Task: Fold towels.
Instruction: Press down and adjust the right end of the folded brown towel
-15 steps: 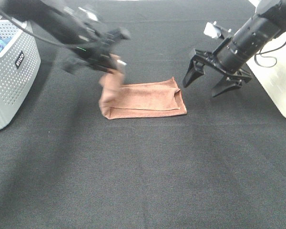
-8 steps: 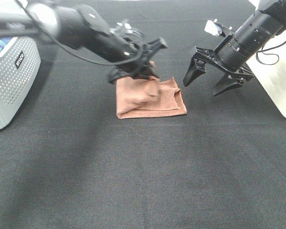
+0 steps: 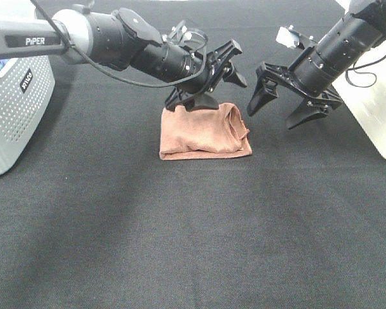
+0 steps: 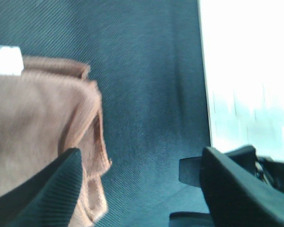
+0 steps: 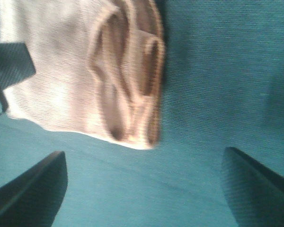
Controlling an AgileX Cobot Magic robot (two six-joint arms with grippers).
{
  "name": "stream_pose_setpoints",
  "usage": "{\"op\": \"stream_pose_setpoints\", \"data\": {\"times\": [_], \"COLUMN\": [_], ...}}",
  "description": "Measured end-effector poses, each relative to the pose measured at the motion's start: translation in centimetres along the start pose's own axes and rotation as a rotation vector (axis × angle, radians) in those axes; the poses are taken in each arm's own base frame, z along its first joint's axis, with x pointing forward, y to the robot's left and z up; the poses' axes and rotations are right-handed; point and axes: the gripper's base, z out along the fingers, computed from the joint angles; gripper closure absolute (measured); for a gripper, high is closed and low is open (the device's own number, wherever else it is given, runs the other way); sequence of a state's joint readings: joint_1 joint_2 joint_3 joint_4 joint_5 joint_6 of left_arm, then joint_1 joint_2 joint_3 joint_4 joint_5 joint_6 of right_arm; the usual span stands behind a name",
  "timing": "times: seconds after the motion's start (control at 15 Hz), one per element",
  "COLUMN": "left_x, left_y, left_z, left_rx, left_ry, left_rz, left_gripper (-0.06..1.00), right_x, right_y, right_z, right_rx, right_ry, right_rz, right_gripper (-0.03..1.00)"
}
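Towel (image 3: 204, 132) lies lengthwise left-right (layered ends facing right claw (image 3: 272, 118)).

Stretched from left edge of table (image 3: 180, 244), left gripper (image 3: 238, 64) part open; near far right corner, right gripper (image 3: 273, 116) splayed, fingertips down.

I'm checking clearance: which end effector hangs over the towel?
The left end effector, part open, partly over the towel; the right end effector hangs open beside it, over the table.
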State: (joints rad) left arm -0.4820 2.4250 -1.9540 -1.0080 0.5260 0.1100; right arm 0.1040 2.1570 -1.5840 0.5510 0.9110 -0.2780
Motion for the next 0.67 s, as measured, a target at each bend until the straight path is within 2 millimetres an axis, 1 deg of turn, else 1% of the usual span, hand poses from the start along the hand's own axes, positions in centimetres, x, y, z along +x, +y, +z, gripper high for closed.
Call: {"op": "stream_pose_setpoints", "data": {"times": [0.07, 0.13, 0.27, 0.33, 0.4, 0.47, 0.6, 0.67], "left_x": [-0.7, -1.8, -4.2, -5.2, -6.2, -6.6, -6.8, -6.7], "left_y": [0.0, 0.2, 0.8, 1.5, 2.8, 3.6, 4.4, 4.6], "left_z": [-0.7, -1.7, -4.2, -5.3, -6.4, -6.9, -7.4, -7.5], "left_rx": [0.003, -0.006, -0.032, -0.053, -0.083, -0.102, -0.119, -0.122], "left_ry": [-0.017, -0.042, -0.094, -0.102, -0.088, -0.065, -0.031, -0.018], "left_rz": [0.051, 0.111, 0.175, 0.194, 0.206, 0.213, 0.219, 0.22], "left_gripper": [0.27, 0.27, 0.27, 0.27, 0.27, 0.27, 0.27, 0.27], "right_x": [0.0, -0.1, -0.3, -0.5, -0.5, -0.3, -0.2, -0.2], "right_y": [0.4, 1.0, 2.8, 3.9, 5.9, 7.2, 8.4, 8.5], "right_z": [0.0, 0.0, -0.1, 0.0, 0.6, 1.4, 3.8, 5.0], "right_rx": [-0.043, -0.102, -0.252, -0.316, -0.403, -0.431, -0.437, -0.439], "right_ry": [-0.003, -0.007, -0.043, -0.065, -0.087, -0.087, -0.068, -0.055], "right_rz": [0.012, 0.007, -0.01, -0.021, -0.042, -0.07, -0.089, -0.094], "right_gripper": [0.14, 0.14, 0.14, 0.14, 0.14, 0.14, 0.14, 0.15]}}
